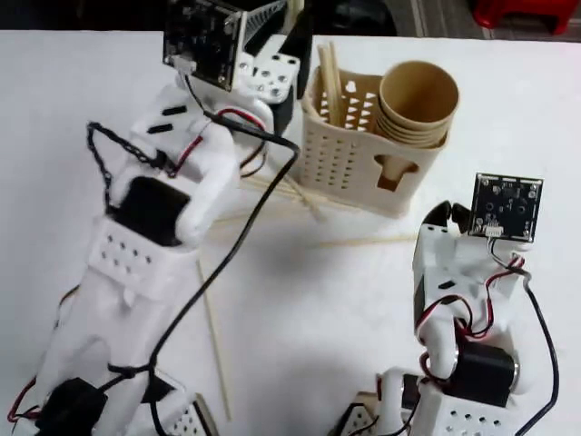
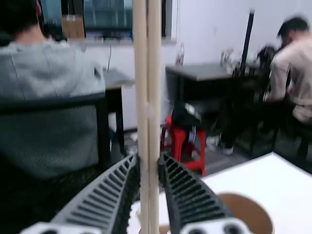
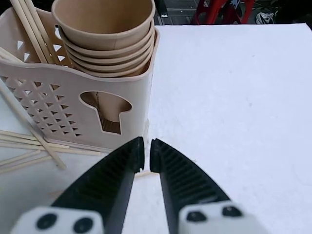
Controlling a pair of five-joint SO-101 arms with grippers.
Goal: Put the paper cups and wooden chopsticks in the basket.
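A white tabletop surface spreads wide and runs to the far edge. Just past that edge, on the far right, a red plastic stool stands on the floor. Deeper in the room are a dark rectangular desk, a black mesh-backed chair, a slim black upright pole and a plain white wall.

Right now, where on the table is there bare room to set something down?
Bare table right of the basket, and the far-left corner beyond the left arm. Crowded: loose chopsticks lie before the basket.
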